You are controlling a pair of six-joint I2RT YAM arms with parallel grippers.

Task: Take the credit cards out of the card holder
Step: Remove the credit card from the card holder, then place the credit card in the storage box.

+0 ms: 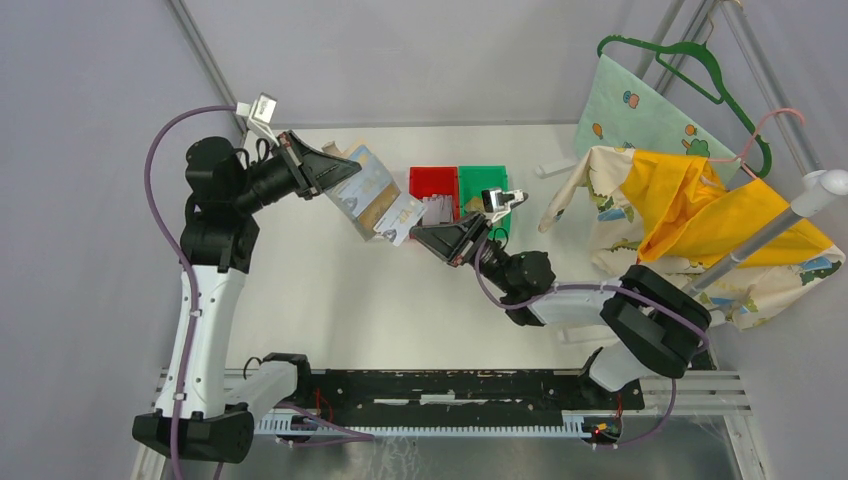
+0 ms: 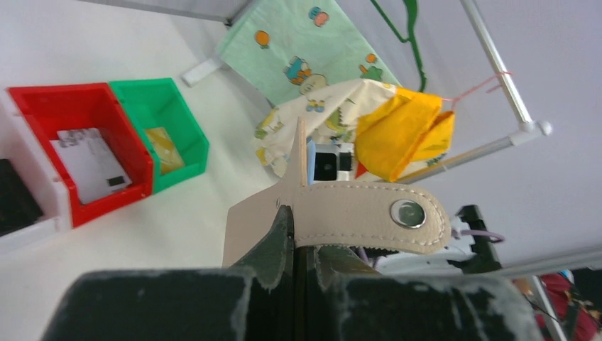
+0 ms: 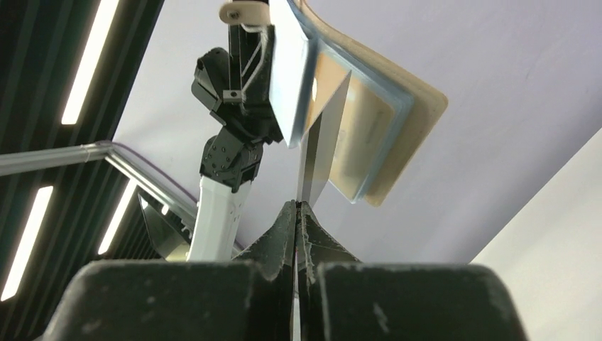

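Note:
My left gripper [image 1: 322, 172] holds the beige card holder [image 1: 362, 188] up in the air over the back left of the table, shut on it. In the left wrist view the holder's snap tab [image 2: 369, 213] curls over the left gripper [image 2: 294, 213]. The holder's clear sleeves hang open toward my right gripper [image 1: 420, 232]. In the right wrist view the right gripper [image 3: 296, 206] is shut on the lower edge of a silvery-grey credit card [image 3: 321, 145] that sticks partly out of a sleeve of the card holder [image 3: 397, 121].
A red bin [image 2: 42, 99] holds a pale grey card [image 2: 89, 163], a green bin [image 2: 186, 117] holds a gold-tan card [image 2: 165, 149], and a white bin [image 2: 28, 231] holds a black card [image 2: 13, 202]. A clothes rack [image 1: 790, 215] with yellow cloth [image 1: 715, 215] and hangers stands at the right.

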